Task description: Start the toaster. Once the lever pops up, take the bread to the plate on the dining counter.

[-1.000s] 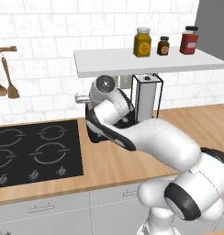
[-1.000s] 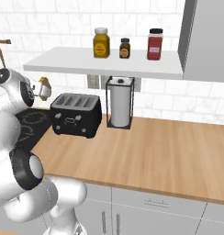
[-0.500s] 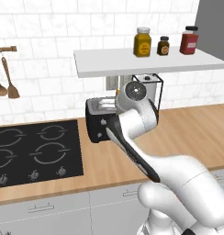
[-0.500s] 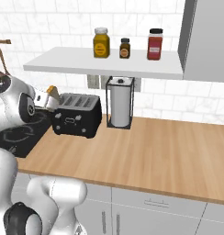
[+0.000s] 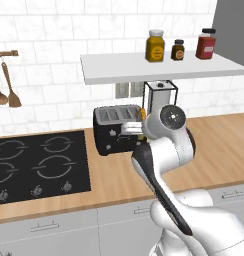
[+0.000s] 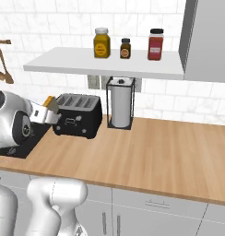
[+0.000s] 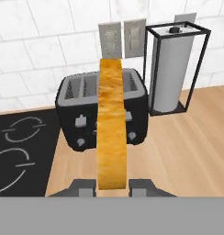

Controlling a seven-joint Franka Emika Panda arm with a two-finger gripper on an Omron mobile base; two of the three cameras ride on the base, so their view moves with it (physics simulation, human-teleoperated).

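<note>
My gripper (image 7: pixel 112 186) is shut on the bread (image 7: pixel 112 128), a golden-tan slice with an orange crust, held upright and edge-on in the hand view. Behind it the black four-slot toaster (image 7: pixel 81 110) stands on the wood worktop against the tiled wall. From the left base view the gripper (image 5: pixel 135 131) hangs just in front of the toaster (image 5: pixel 111 132), at its right end, with the bread (image 5: pixel 143 114) peeking above the hand. The right base view puts the gripper (image 6: pixel 47 113) and bread (image 6: pixel 50 102) just left of the toaster (image 6: pixel 79 117). The plate and the dining counter are out of view.
A paper towel roll in a black wire holder (image 6: pixel 120 102) stands right of the toaster. A black hob (image 5: pixel 34 165) lies to the left. A white shelf (image 5: pixel 159 67) with three jars hangs above. Wooden spoons (image 5: pixel 6 92) hang on the wall. The worktop (image 6: pixel 151 152) stretches right.
The arm has swung right across the front of the toaster, carrying the bread away from the slots. The toaster and the cameras have stayed put.
</note>
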